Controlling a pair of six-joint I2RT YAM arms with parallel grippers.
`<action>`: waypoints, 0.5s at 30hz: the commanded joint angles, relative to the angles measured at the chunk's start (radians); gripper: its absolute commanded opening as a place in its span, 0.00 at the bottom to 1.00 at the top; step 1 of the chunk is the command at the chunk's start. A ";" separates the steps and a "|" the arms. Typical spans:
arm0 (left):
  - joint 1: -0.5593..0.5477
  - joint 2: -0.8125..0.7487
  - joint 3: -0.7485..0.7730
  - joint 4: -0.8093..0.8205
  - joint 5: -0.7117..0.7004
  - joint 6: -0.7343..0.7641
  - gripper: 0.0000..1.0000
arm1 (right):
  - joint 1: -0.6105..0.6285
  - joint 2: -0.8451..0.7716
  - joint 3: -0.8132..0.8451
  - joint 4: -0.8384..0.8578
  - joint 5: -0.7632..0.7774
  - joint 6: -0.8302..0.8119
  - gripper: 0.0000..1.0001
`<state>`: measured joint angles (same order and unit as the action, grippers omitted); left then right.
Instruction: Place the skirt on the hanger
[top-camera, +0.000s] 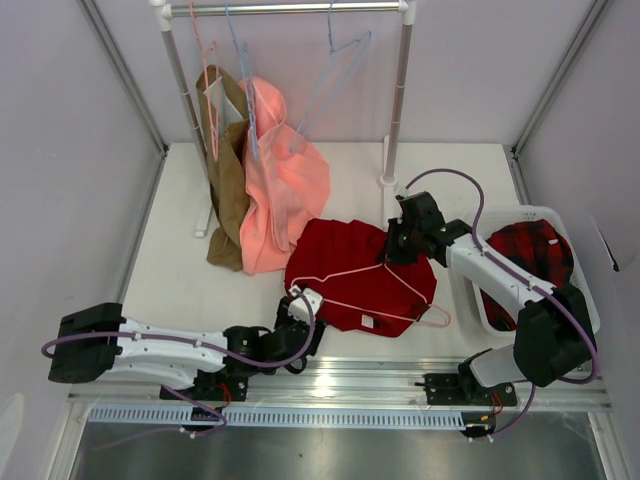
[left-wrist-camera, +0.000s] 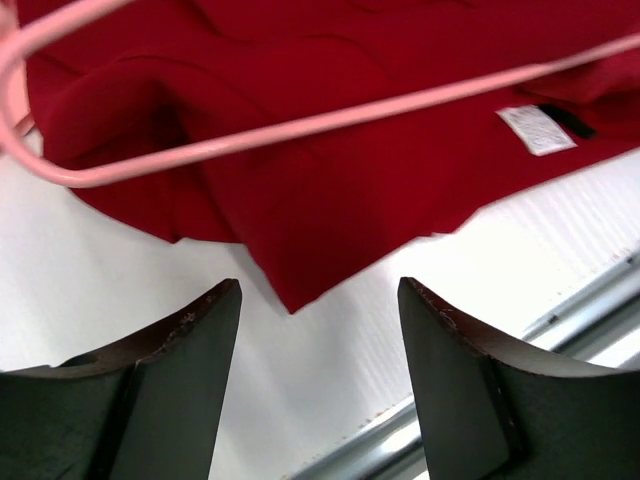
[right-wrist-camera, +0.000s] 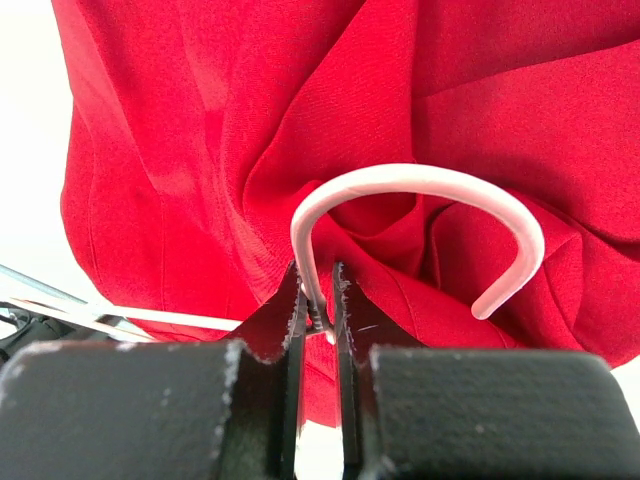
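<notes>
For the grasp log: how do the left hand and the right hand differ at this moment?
The left hand is open and holds nothing; the right hand is shut on the hanger, pinching the neck just below its hook. The left hand is at the near left edge of the skirt; the right hand is at its far right side. Both face the skirt, on which the hanger lies.

The dark red cloth skirt (top-camera: 345, 262) lay mid-table, with the thin pale pink triangular hanger (top-camera: 380, 309) on top of it. To its right stood a white plastic basket (top-camera: 535, 211) holding red-and-black plaid cloth (top-camera: 530, 250). Behind-left, a salmon-pink garment (top-camera: 290, 185) hung from the metal rail (top-camera: 300, 8).
</notes>
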<state>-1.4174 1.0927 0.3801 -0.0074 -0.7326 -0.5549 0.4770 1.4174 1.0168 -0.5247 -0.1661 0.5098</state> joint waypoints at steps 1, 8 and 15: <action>-0.051 0.006 0.016 0.072 -0.066 0.058 0.71 | -0.008 -0.005 0.052 0.026 -0.001 0.006 0.00; -0.100 0.131 0.054 0.044 -0.238 0.027 0.78 | -0.009 -0.008 0.049 0.029 -0.007 0.010 0.00; -0.100 0.239 0.126 -0.028 -0.436 0.001 0.76 | -0.009 -0.020 0.043 0.026 -0.009 0.015 0.00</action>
<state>-1.5127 1.3048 0.4477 -0.0135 -1.0111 -0.5262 0.4732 1.4174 1.0233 -0.5251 -0.1669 0.5129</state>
